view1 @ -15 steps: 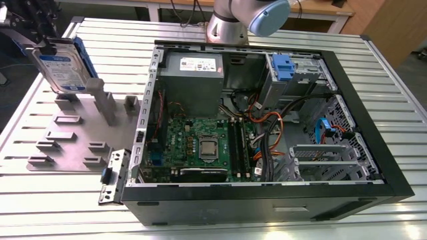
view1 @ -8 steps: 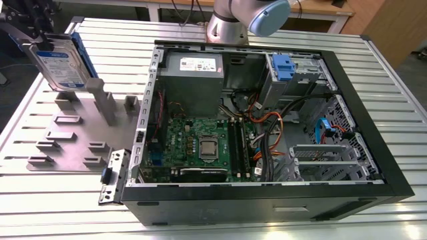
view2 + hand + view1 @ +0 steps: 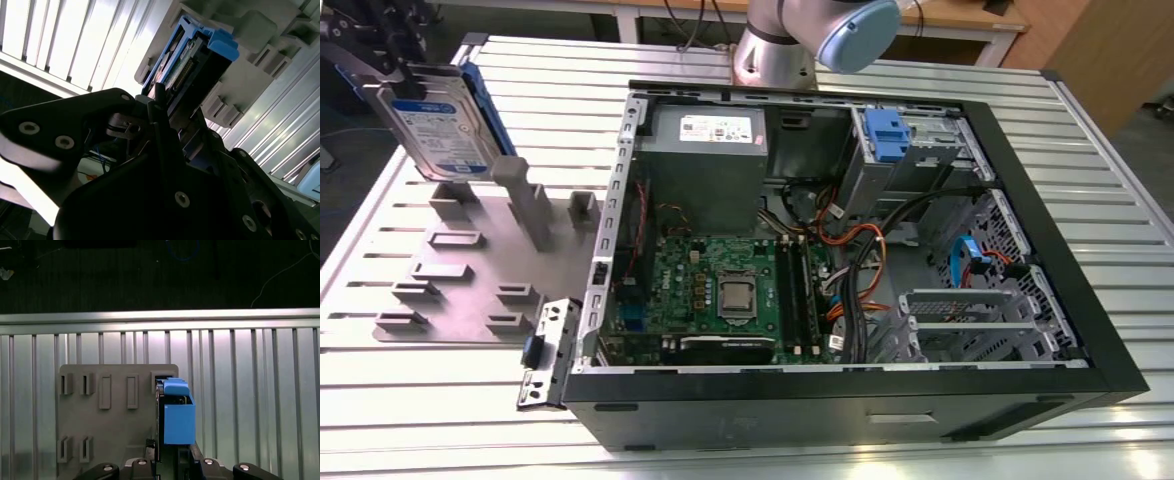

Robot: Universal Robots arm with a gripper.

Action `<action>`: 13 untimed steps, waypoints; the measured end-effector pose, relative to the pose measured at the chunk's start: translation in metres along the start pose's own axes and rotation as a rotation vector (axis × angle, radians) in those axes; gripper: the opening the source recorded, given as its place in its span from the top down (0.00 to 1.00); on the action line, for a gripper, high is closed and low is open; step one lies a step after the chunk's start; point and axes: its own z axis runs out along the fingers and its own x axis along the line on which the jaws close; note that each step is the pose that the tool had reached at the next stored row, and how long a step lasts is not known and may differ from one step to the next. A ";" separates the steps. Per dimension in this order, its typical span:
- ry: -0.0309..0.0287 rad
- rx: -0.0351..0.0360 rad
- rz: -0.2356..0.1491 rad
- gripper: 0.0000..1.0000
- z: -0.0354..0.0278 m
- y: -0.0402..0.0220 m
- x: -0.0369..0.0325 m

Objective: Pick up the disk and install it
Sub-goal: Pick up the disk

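The disk (image 3: 440, 140), a silver drive with a blue-and-white label in a blue caddy frame, stands on edge at the exterior view's far left. My gripper (image 3: 394, 85) is shut on its upper end. Its lower edge is right at the upright posts of the grey holder plate (image 3: 467, 270); I cannot tell whether they touch. In the second wrist view the disk (image 3: 192, 60) runs out from between the black fingers (image 3: 160, 115) of the gripper (image 3: 175, 120). In the first wrist view the blue caddy end of the disk (image 3: 177, 415) sticks out beyond the gripper (image 3: 170, 460), over the holder plate (image 3: 110, 425).
An open computer case (image 3: 1067, 300) lies to the exterior view's right of the holder, with motherboard (image 3: 720, 290), grey power supply (image 3: 704, 140) and a blue-handled drive caddy (image 3: 887, 135) in its bay. The arm's base (image 3: 787, 40) stands behind the case. Everything rests on a slatted aluminium table (image 3: 427, 400).
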 end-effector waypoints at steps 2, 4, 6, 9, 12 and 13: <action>0.0000 0.0000 0.000 0.65 -0.0013 0.0000 -0.0001; 0.0000 0.0000 0.000 0.65 -0.0014 0.0000 -0.0001; 0.0001 0.0000 0.000 0.65 -0.0015 0.0000 -0.0001; 0.0001 -0.0001 0.000 0.65 -0.0019 0.0000 -0.0001; 0.0001 -0.0002 0.000 0.65 -0.0037 0.0000 -0.0002; 0.0001 -0.0001 0.000 0.65 -0.0046 0.0001 -0.0002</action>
